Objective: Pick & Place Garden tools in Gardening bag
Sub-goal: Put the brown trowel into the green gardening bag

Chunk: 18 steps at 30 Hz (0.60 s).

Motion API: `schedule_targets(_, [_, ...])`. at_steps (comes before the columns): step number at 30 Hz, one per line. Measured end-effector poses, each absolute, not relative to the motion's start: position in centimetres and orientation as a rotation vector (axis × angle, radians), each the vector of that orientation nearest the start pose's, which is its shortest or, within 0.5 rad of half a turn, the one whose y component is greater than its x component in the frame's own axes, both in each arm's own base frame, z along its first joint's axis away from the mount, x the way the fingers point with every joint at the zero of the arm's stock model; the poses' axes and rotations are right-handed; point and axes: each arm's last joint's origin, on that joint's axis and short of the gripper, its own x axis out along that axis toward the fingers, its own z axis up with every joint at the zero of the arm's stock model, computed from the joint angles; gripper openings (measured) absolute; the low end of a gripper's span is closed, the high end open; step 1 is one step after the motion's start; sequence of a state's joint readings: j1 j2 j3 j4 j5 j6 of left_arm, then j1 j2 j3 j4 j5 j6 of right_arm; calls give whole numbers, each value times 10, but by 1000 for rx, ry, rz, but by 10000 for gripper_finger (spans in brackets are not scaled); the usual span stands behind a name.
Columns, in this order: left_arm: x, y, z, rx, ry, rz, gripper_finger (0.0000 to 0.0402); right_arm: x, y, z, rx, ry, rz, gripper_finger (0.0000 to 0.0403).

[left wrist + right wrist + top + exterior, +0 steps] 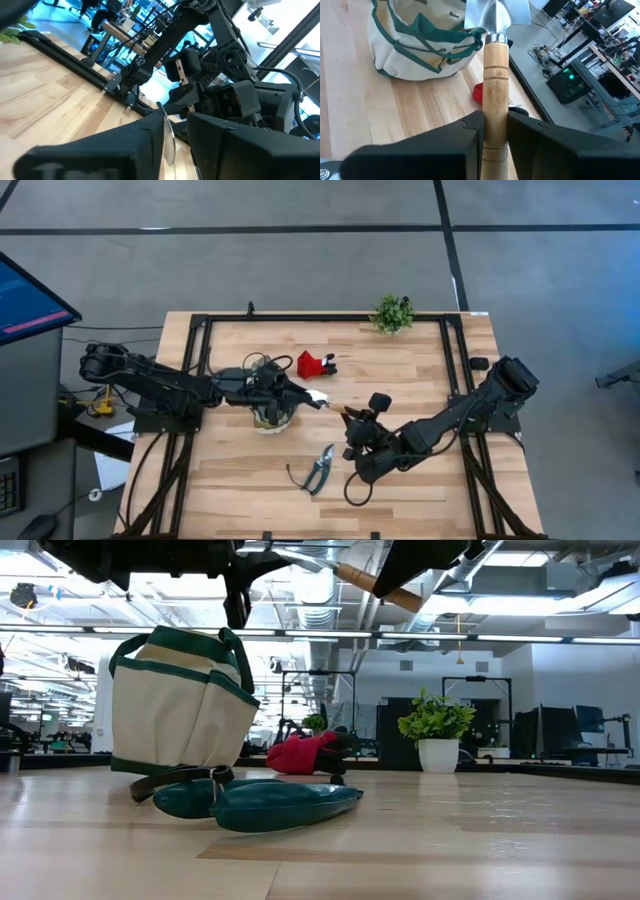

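Up above the wooden counter (pixel 400 370), both arms meet over its middle. Below them the canvas bag (pixel 415 47) sits upright. Between them hangs the trowel (pixel 495 75): the right pincer (pixel 495 132) clamps its wooden handle, and the left pincer (pixel 172 145) is closing on its silver blade. Shears (pixel 320 470) lie flat nearer the front edge, and the red tool (pixel 314 365) rests beyond the bag.
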<state>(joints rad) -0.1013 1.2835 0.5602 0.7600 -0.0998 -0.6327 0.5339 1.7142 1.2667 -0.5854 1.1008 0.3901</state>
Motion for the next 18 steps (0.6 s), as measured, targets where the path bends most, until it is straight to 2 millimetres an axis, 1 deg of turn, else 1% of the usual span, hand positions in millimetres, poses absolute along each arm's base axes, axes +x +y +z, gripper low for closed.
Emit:
schedule_targets(5, [264,-24,243,-636,-34,-12,38,311,154,243,-398,590,-632,50])
schedule_targets(10, [264,-24,243,-636,-33,-12,14,311,154,243,-398,589,-632,50])
schedule_targets(13, [264,-24,243,-637,-34,-11,7,311,154,243,-400,590,-633,50])
schedule_targets(18, [264,-24,243,-627,-34,-11,7,311,154,243,-399,590,-632,50])
